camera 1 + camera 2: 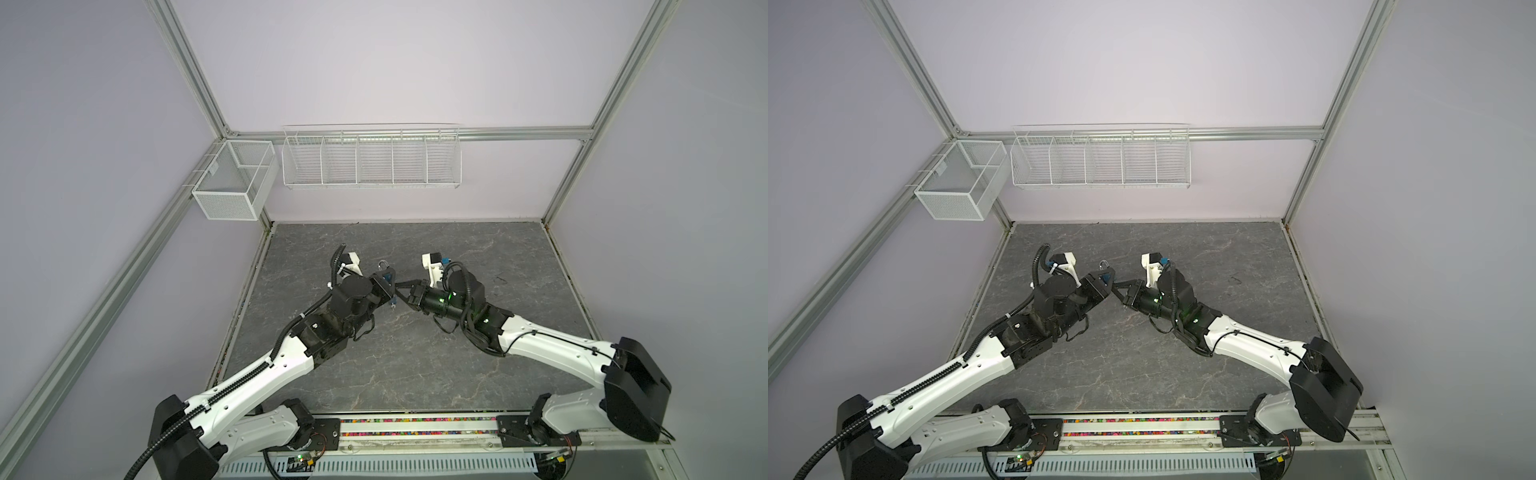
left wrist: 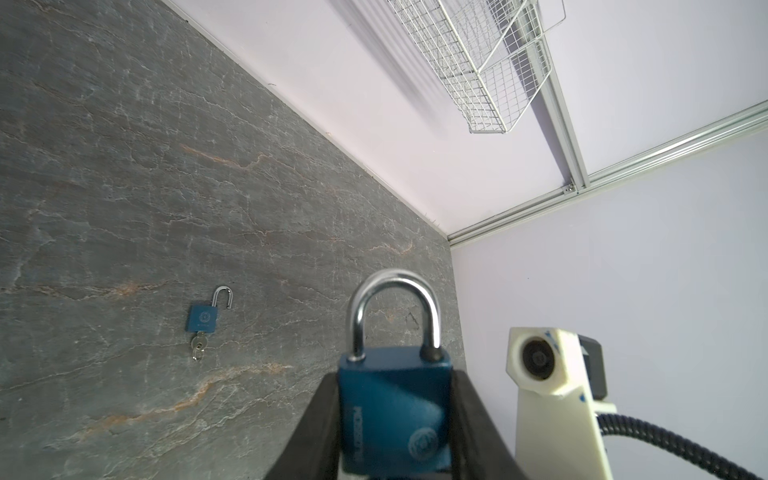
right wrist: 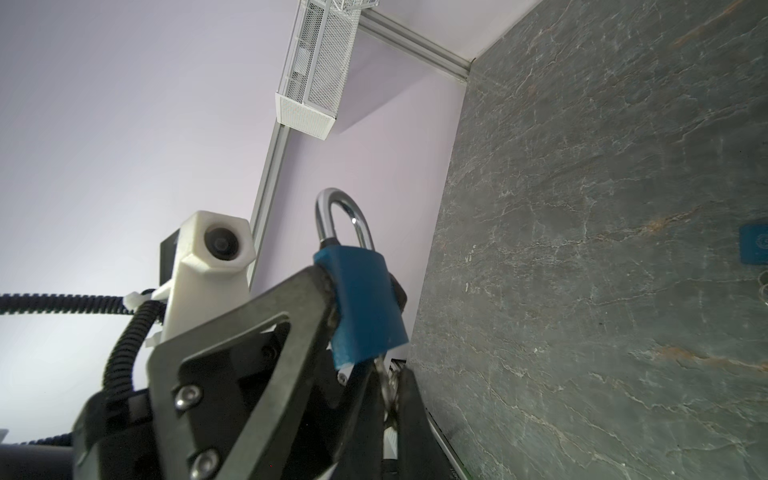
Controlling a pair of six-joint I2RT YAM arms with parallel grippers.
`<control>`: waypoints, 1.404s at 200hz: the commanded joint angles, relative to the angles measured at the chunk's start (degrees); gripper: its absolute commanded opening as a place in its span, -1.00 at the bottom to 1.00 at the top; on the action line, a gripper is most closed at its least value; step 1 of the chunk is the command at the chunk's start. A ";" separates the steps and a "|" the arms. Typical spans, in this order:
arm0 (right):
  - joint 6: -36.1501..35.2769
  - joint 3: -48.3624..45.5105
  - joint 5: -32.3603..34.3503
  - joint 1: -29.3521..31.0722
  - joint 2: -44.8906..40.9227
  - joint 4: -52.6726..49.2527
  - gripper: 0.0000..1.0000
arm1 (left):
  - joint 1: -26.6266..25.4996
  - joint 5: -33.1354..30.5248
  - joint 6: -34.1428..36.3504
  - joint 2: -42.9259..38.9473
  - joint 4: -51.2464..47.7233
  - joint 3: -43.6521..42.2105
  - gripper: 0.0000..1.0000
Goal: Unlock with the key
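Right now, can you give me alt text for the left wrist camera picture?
A blue padlock, shackle looking shut, is clamped between the two black fingers of the left pincer. Behind it a second padlock lies on the grey stone table, shackle open, keys in its base. The other arm's white camera is alongside.

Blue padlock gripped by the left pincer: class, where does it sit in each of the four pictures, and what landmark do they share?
In a top view: blue padlock mid-table, in the left pincer.
In a top view: blue padlock left of centre, where the arms meet.
Left wrist: blue padlock low centre, large.
Right wrist: blue padlock centre, above the key in the right pincer.
Shared landmark: grey tabletop.
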 commanded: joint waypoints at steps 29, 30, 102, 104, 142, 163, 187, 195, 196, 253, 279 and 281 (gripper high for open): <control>4.93 1.57 -4.84 0.52 -2.59 12.28 -0.87 | -0.98 8.63 -4.23 1.95 3.24 -1.48 -1.00; 4.98 1.59 -4.89 0.55 -2.56 12.23 -0.87 | -0.98 8.60 -4.29 1.99 3.14 -1.53 -1.00; 6.77 1.97 -6.10 0.46 -2.14 17.46 -0.88 | -0.75 12.49 -4.89 3.26 10.33 -2.90 -1.00; 6.76 1.97 -6.16 0.43 -2.13 17.61 -0.88 | -0.78 12.53 -4.88 3.26 10.15 -2.71 -1.00; 4.34 2.32 -5.65 0.34 -3.28 15.17 -0.87 | -0.75 13.01 -5.20 3.29 10.58 -2.56 -1.00; 0.99 2.41 -4.03 0.33 -4.84 10.44 -0.87 | -0.71 11.83 -3.73 2.59 8.77 -1.54 -1.00; 3.29 0.40 -3.73 -0.09 -4.37 14.17 -0.87 | -0.58 11.05 -3.59 1.79 9.27 -1.93 -1.00; 4.04 0.17 -3.96 -0.12 -3.82 15.86 -0.87 | -0.58 11.25 -4.09 1.64 10.94 -2.71 -1.00; 4.10 0.19 -3.97 -0.12 -3.75 15.92 -0.87 | -0.60 11.32 -4.17 1.61 11.16 -2.75 -1.00; 3.97 0.47 -3.95 0.10 -4.73 17.33 -0.87 | -0.58 12.72 -5.85 2.21 11.71 -2.89 -1.00; 2.48 0.39 -3.56 0.21 -5.18 14.90 -0.87 | -0.62 12.45 -5.61 2.21 11.22 -2.54 -1.00; 2.31 0.35 -3.46 0.20 -5.22 14.73 -0.87 | -0.55 12.45 -5.59 2.21 11.10 -2.47 -1.00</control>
